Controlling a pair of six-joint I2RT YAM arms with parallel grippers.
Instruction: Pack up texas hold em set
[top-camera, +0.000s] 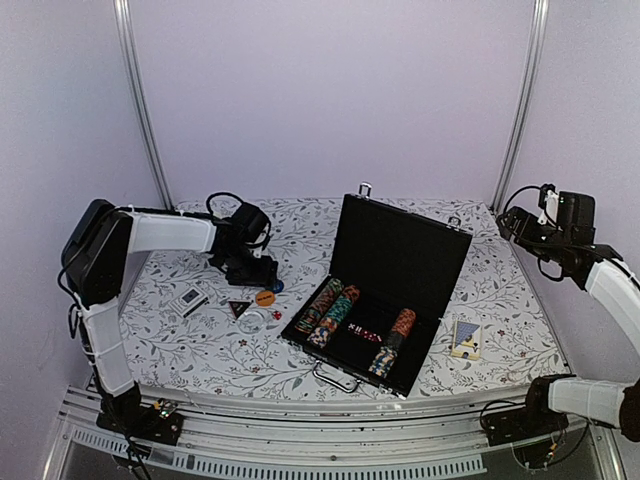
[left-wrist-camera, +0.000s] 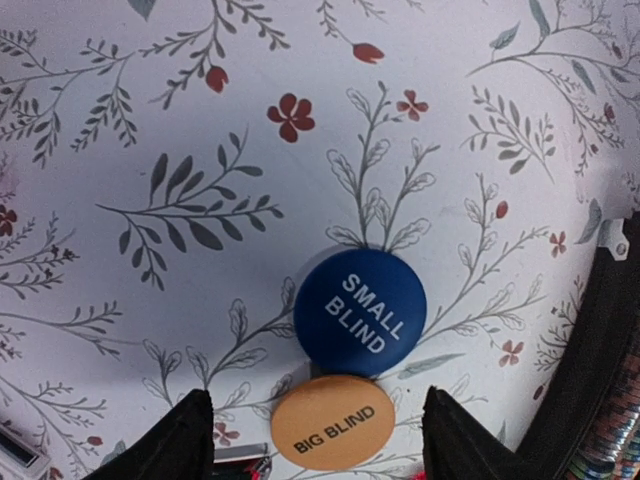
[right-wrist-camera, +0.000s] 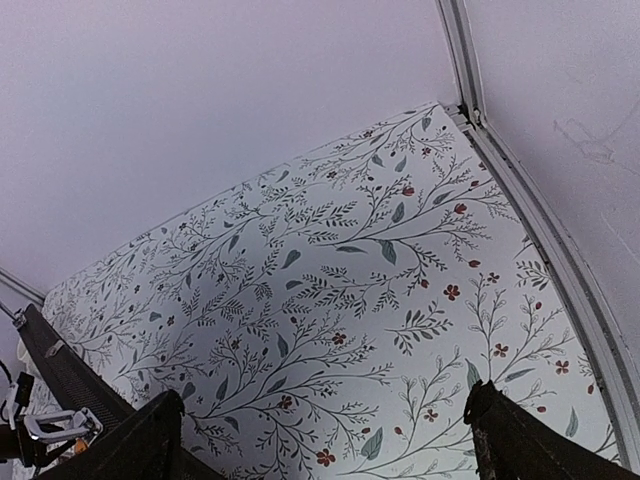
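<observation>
The black briefcase (top-camera: 385, 290) lies open mid-table, with multicoloured chip rows (top-camera: 330, 310) and red dice (top-camera: 362, 334) inside. My left gripper (top-camera: 262, 275) is open and empty, low over the blue "SMALL BLIND" disc (left-wrist-camera: 360, 312) and the orange "BIG BLIND" disc (left-wrist-camera: 333, 422), which touch each other. The orange disc lies between my fingertips (left-wrist-camera: 175, 440). A black triangle (top-camera: 238, 308) and a card deck (top-camera: 192, 298) lie left of the case, and another deck (top-camera: 466, 338) lies to its right. My right gripper (right-wrist-camera: 325, 440) is open and empty, raised over the far right of the table.
The case's raised lid (top-camera: 405, 245) stands between the arms, and its metal handle (top-camera: 335, 377) faces the near edge. A white disc (top-camera: 252, 321) lies by the triangle. The case's edge (left-wrist-camera: 600, 370) shows at the right of the left wrist view. A frame post (right-wrist-camera: 520, 180) borders the table.
</observation>
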